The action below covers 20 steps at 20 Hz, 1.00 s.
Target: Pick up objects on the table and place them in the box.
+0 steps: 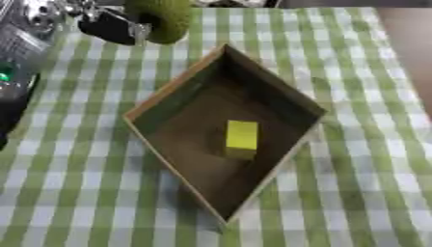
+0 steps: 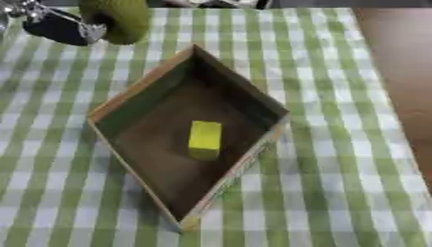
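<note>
An open cardboard box stands cornerwise in the middle of the green-and-white checked cloth. A yellow block lies on its floor. At the far left, my left hand, black with silver fingers, is at the left side of a fuzzy green round object, and the fingers curl against it. The top of the green object is cut off by the picture's edge. My right hand shows in neither view.
A silver and dark part of my left arm with a green light runs down the left edge. The cloth ends at the right, where a brown surface shows. Checked cloth surrounds the box.
</note>
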### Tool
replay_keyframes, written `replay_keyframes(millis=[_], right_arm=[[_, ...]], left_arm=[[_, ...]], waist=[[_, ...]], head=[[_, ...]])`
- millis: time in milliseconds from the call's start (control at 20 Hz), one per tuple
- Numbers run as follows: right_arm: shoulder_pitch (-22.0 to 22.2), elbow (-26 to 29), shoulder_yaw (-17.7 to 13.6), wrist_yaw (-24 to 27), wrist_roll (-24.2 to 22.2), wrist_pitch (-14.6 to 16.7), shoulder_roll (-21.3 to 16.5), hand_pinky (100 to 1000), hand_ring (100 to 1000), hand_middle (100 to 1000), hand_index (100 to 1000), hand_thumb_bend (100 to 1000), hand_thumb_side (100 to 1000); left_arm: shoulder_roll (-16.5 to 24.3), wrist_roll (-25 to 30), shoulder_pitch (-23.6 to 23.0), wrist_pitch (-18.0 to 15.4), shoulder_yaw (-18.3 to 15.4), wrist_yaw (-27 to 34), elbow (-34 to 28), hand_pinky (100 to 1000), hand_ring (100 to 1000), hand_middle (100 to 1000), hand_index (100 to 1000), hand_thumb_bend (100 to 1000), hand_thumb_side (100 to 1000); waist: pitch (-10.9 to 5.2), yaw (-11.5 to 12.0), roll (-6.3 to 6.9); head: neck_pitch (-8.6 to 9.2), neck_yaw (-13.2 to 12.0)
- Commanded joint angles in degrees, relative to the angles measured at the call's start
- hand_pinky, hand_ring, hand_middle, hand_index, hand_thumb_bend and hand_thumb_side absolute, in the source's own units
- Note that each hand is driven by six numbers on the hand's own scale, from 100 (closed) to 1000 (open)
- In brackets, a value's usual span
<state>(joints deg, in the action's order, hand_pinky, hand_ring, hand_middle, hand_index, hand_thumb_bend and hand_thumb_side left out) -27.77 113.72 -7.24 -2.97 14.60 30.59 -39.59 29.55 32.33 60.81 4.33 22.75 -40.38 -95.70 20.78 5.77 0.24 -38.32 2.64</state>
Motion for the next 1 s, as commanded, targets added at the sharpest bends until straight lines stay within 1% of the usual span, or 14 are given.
replay_keyframes(millis=[50, 250, 400, 650, 1000], right_arm=[[-0.91, 0.87, -0.59, 0.08, 0.31, -0.01, -2.19, 898, 668, 611, 829, 100, 470], [-1.0, 0.87, -0.5, 0.13, 0.26, -0.02, -2.22, 898, 667, 611, 829, 100, 469], [-1.01, 0.87, -0.46, 0.18, 0.19, -0.03, -2.2, 899, 668, 610, 829, 100, 470], [-0.89, 0.87, -0.46, 0.21, 0.09, -0.06, -2.08, 900, 671, 610, 829, 100, 470], [-0.62, 0.87, -0.52, 0.08, 0.12, -0.21, -1.92, 901, 676, 608, 829, 100, 470]], left_arm=[[-0.5, 1.67, 0.54, -0.26, 2.3, 0.21, -5.15, 590, 586, 556, 732, 100, 100], [-3.2, 3.47, 0.39, -0.11, 5.51, 0.8, -7.11, 585, 576, 539, 715, 100, 100], [-4.87, 4.22, 0.2, -0.14, 7.03, 0.41, -7.05, 582, 574, 540, 715, 100, 100], [-7.08, 3.92, -1.57, -0.07, 8.08, -1.65, -3.87, 578, 574, 539, 713, 100, 100], [-7.88, 3.34, -4.11, -2.51, 10.5, -4.09, 0.0, 581, 577, 542, 715, 100, 100]], waist=[[-1.66, 0.0, 0.03], [-1.75, -0.01, 0.04], [-1.78, -0.01, 0.09], [-1.73, -0.04, 0.18], [-1.61, -0.09, 0.22]], head=[[-0.34, 0.1], [-0.77, 0.35], [-0.95, 0.61], [-1.19, 0.92], [-1.24, 1.18]])
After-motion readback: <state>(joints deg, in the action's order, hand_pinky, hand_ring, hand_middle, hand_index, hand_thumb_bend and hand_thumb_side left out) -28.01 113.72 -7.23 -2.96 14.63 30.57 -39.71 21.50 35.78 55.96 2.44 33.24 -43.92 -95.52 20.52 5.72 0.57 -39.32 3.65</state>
